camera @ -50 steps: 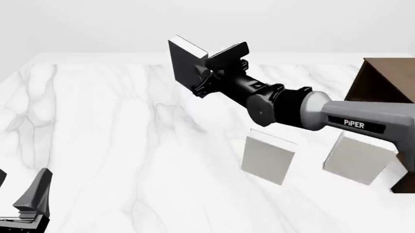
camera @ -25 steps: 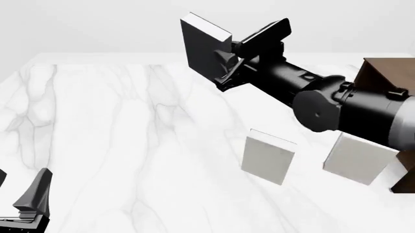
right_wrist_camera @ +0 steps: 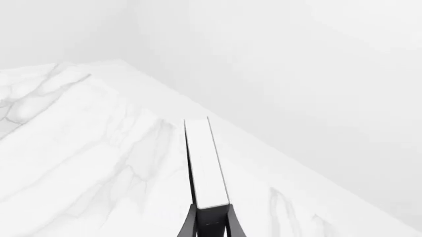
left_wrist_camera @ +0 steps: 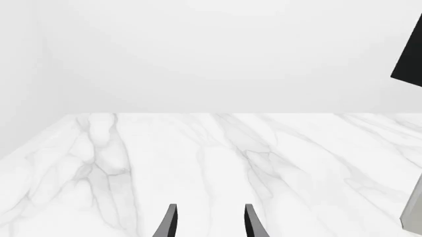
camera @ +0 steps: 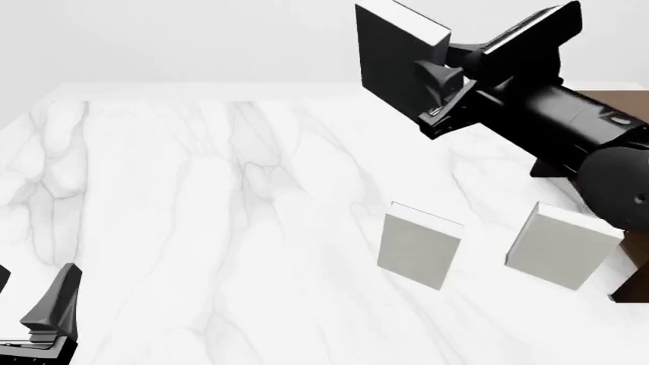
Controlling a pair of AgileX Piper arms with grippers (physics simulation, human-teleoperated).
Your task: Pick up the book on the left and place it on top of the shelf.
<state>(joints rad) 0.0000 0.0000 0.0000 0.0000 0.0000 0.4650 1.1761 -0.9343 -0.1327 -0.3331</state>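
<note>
My right gripper (camera: 434,76) is shut on the black book (camera: 394,55) and holds it upright, high above the table at the upper right of the front view. In the right wrist view the book's white page edge (right_wrist_camera: 205,163) runs away from the gripper (right_wrist_camera: 211,222), clamped between the fingers. A corner of the book shows in the left wrist view (left_wrist_camera: 410,54). The dark brown shelf (camera: 624,103) peeks out behind the right arm at the far right. My left gripper (camera: 41,315) rests low at the front left, open and empty; it also shows in the left wrist view (left_wrist_camera: 209,222).
Two pale grey-white books stand on the marble table, one right of centre (camera: 419,245) and one further right (camera: 561,245), just below my right arm. An edge of one pale book shows in the left wrist view (left_wrist_camera: 414,210).
My right arm has lifted the black book higher and carried it to the right, toward the shelf. The left arm has not moved.
</note>
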